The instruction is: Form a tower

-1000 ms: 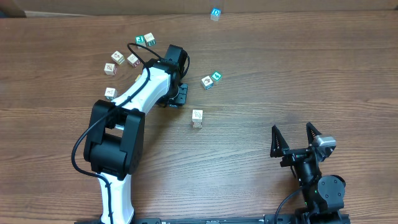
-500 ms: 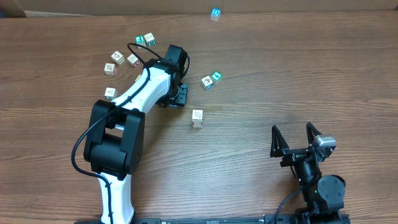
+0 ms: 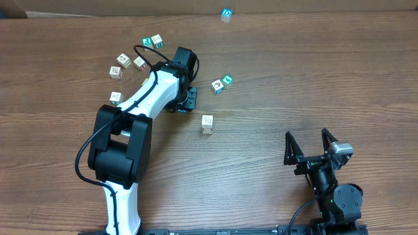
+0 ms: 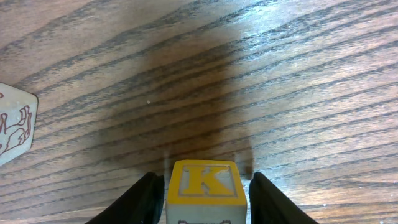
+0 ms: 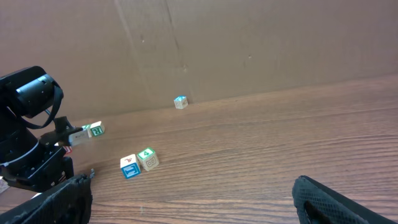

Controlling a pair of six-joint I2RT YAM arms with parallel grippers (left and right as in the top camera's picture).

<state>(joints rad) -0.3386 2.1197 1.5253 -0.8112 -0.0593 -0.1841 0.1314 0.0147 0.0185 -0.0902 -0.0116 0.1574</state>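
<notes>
a single small cube sits at the far edge of the table [image 3: 294,78], close to the cardboard wall [image 3: 130,5], blue print on its top face.

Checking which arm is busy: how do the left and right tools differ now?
The left tool has a yellow K cube between its fingers, not yet gripped; the right tool stands open and empty. The left tool is stretched far forward over the table; the right tool sits tucked back. Both have black fingers.
</notes>
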